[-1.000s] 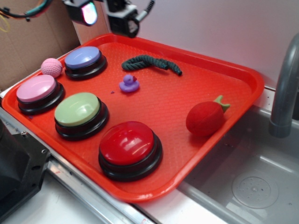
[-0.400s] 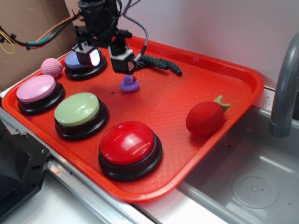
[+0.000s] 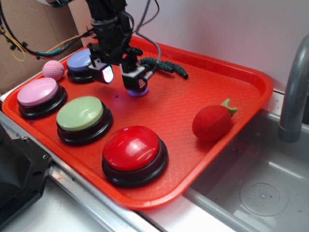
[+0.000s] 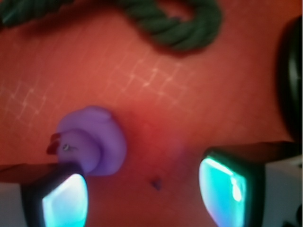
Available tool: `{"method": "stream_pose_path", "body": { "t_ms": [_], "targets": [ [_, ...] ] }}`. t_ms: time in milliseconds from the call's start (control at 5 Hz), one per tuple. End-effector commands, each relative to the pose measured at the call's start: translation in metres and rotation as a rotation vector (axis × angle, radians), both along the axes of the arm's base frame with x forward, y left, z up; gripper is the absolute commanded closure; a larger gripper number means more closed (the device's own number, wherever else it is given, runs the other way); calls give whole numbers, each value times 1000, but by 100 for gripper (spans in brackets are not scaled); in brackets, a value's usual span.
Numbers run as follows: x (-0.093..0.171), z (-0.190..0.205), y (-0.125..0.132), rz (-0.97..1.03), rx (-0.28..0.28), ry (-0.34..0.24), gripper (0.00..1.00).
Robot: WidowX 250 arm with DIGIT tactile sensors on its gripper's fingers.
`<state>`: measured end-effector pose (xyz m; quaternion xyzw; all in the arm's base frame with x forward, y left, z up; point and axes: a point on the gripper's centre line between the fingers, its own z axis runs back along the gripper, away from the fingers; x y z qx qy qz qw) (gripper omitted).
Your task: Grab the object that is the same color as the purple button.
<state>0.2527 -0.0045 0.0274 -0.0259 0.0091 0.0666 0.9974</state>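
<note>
The tiny purple duck (image 4: 94,142) sits on the orange tray (image 3: 174,111), its beak pointing left in the wrist view. My gripper (image 4: 144,194) hangs low over the tray and is open, with bare tray between its two glowing pads. The left fingertip (image 4: 64,201) overlaps the duck's near side; the right fingertip (image 4: 225,187) stands well clear of it. In the exterior view my gripper (image 3: 123,77) hides most of the duck (image 3: 138,92). The purple button (image 3: 79,61) lies behind my gripper at the tray's back left, partly covered by the arm.
A dark green rope (image 3: 164,65) lies just beyond the duck. Pink (image 3: 37,94), green (image 3: 81,116) and red (image 3: 133,150) buttons line the tray's front left. A pink ball (image 3: 53,69) sits at the left rim, a red plush fruit (image 3: 212,121) at right. A sink (image 3: 256,188) adjoins.
My gripper has come down from above the tray's back edge and forward to the duck, now low enough to cover most of it. The duck has shifted slightly.
</note>
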Motion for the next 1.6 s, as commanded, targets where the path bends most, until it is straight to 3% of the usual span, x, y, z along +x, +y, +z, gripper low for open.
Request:
{"method": "stream_pose_path", "body": {
  "t_ms": [0, 400, 600, 800, 1000, 1400],
  "targets": [
    [14, -1, -21, -88, 30, -31, 0],
    [23, 41, -19, -70, 36, -140, 0],
    [41, 64, -10, -27, 24, -188, 0],
    [60, 61, -10, -14, -4, -203, 0],
    [71, 44, -16, -41, 7, -174, 0],
    [69, 10, -14, -71, 24, -121, 0]
  ]
}}
